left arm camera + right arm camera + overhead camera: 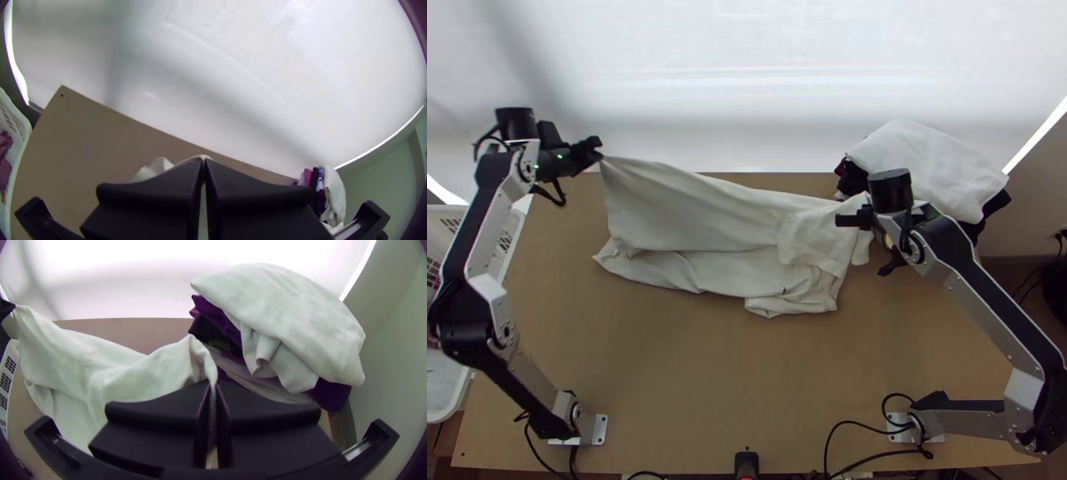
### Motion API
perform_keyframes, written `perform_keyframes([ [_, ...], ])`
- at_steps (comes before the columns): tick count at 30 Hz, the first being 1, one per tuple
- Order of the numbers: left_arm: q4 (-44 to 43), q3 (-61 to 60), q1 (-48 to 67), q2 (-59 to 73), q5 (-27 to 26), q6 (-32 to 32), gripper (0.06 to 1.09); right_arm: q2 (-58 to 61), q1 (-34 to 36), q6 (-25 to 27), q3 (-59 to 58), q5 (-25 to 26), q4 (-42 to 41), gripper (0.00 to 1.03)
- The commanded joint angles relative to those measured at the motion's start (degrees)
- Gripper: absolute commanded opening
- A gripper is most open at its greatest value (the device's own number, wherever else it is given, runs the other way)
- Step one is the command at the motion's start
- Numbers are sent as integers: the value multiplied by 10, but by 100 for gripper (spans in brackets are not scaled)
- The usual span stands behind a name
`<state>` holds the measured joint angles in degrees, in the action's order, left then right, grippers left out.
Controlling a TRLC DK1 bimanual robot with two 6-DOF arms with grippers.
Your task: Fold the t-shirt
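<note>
Top view: the white cloth t-shirt stretches across the upper middle. Left wrist view: my black left gripper is closed on one corner. Right wrist view: my black right gripper pinches another part; overpulling could slip either grip, swinging sideways could topple the white-and-purple clothes pile.

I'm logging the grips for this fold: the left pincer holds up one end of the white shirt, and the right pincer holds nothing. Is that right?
Not quite: the right pincer is not empty. The right wrist view shows it shut on part of the white shirt. The left pincer does hold up one end.
</note>
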<state>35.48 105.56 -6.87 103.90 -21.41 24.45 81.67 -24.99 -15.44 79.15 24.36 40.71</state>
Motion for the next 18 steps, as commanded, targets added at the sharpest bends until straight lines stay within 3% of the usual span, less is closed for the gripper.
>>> perform_keyframes([
  [1,5,14,-5,-61,7,14,10,-14,1,-13,65,-13,31,3],
  [10,-1,33,-11,-148,22,12,10,50,0,-9,268,-48,115,3],
  [18,-17,104,-60,-158,40,46,9,115,22,32,407,-56,108,3],
])
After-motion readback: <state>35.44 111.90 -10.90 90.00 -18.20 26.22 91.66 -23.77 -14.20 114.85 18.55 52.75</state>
